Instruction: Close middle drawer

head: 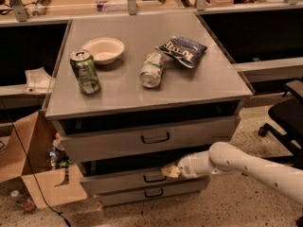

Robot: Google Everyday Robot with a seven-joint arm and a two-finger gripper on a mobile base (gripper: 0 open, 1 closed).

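Gripper (171, 170) on my white arm (255, 167) sits low against the cabinet front, tip at the top edge of the middle drawer (118, 182). It looks like it touches, but I can't confirm. I can't tell if it's open or closed. The drawer is pulled partway out, front just below and left of the gripper, dark handle (155, 177) just beside the tip. Top drawer (113, 144) is above the gripper, lowest drawer (161, 192) beneath. Green can (85, 72), bowl (103, 49) and chip bag (182, 51) are well above.
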